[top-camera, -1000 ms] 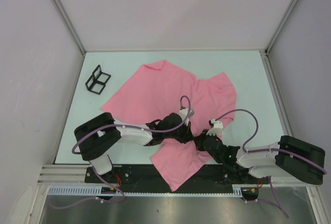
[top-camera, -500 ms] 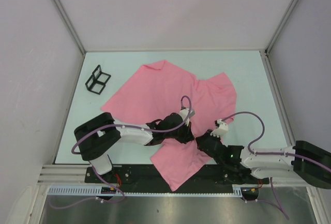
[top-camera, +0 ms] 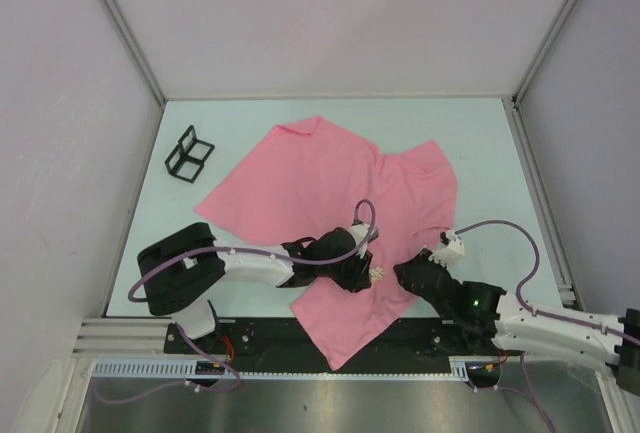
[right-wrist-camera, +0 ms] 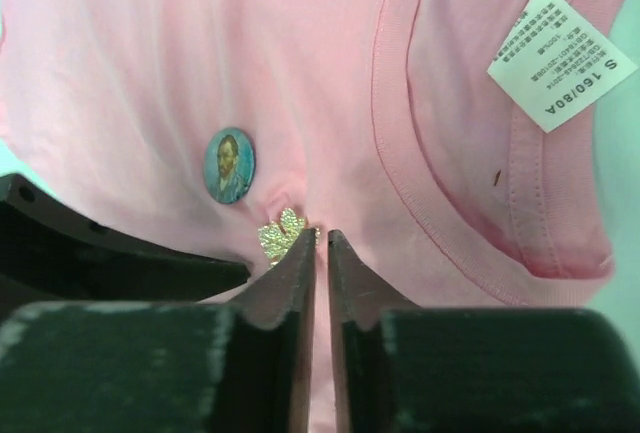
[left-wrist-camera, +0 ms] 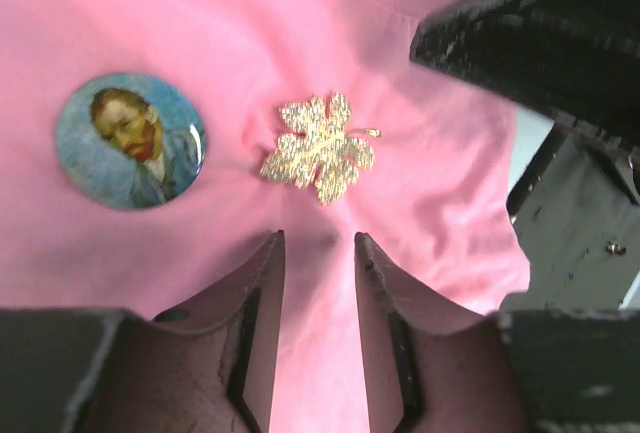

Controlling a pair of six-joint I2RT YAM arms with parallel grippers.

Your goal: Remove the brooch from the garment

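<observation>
The garment (top-camera: 320, 168), a pink T-shirt, lies spread on the table. A gold leaf brooch (left-wrist-camera: 318, 148) is pinned to it near the collar, and it also shows in the top view (top-camera: 378, 275) and in the right wrist view (right-wrist-camera: 280, 236). My left gripper (left-wrist-camera: 319, 237) is open just short of the brooch, with only bare cloth between its fingers. My right gripper (right-wrist-camera: 321, 234) points at the brooch's right edge. Its jaws stand a narrow slit apart and hold nothing. In the top view the brooch lies between the left gripper (top-camera: 358, 278) and the right gripper (top-camera: 405, 271).
A round portrait badge (left-wrist-camera: 131, 139) is pinned left of the brooch. The shirt's white label (right-wrist-camera: 563, 56) sits inside the collar. A black wire frame (top-camera: 189, 154) stands at the back left of the pale table (top-camera: 480, 143).
The left gripper has opened and drawn back a little toward the near edge. The right arm has pulled back to the right, and its jaws have parted slightly. The brooch now shows between the two grippers.
</observation>
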